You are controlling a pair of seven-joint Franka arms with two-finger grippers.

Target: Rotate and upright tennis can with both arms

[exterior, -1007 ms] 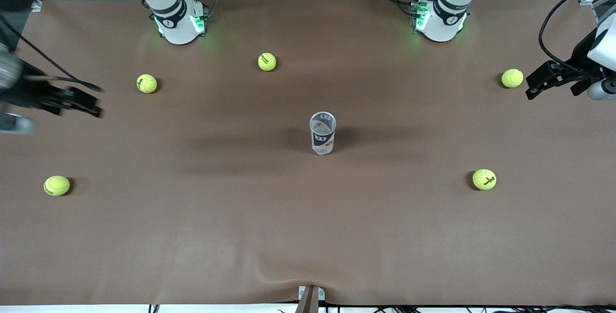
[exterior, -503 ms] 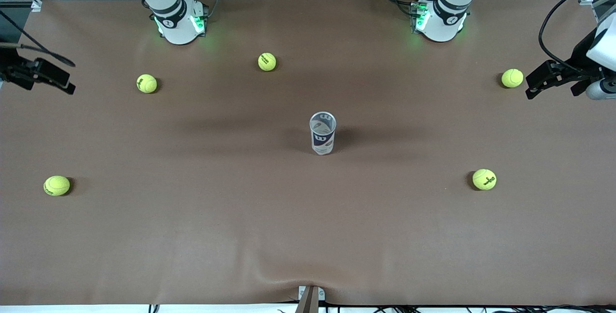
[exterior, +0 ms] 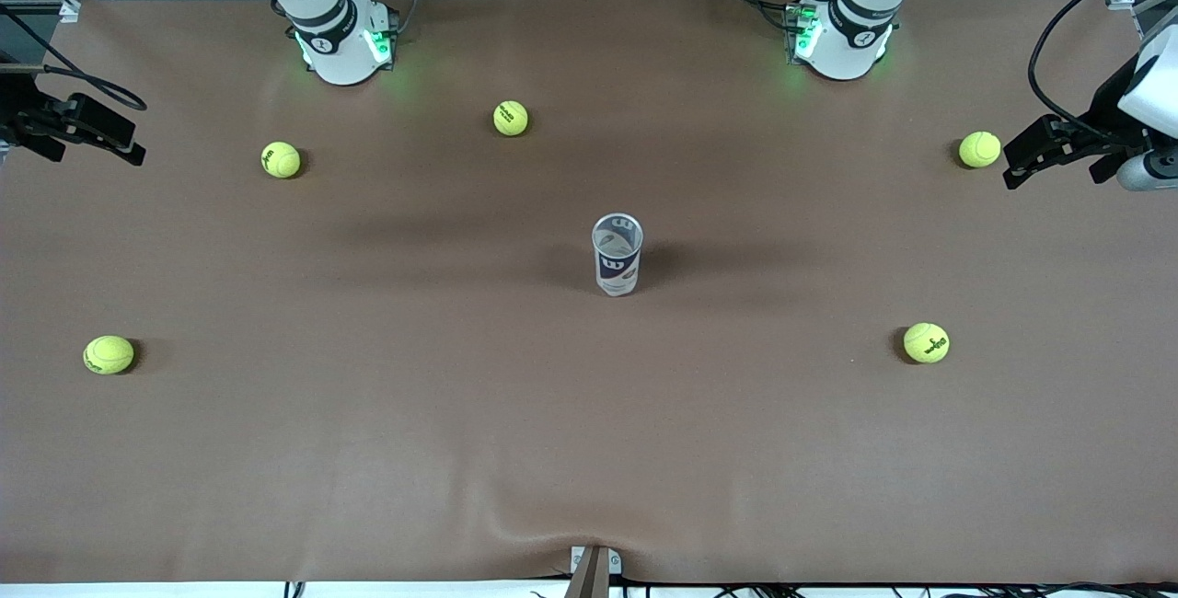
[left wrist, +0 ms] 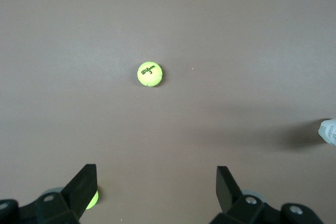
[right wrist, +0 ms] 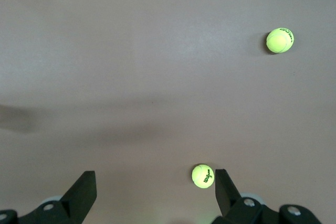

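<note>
Standing upright, tennis can [exterior: 617,258]; white-navy label, open silvery rim.

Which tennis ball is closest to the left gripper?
The ball right beside the left gripper, at the left arm's end of the table; the other four lie much farther off.

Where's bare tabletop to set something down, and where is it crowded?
Widest bare patch: the strip nearer the camera than the tennis can, between the low tennis balls and the table edge. Also open: either flank of the can. More crowded: the three balls near the bases. Both tools, left and right, hang open at the table's ends.
</note>
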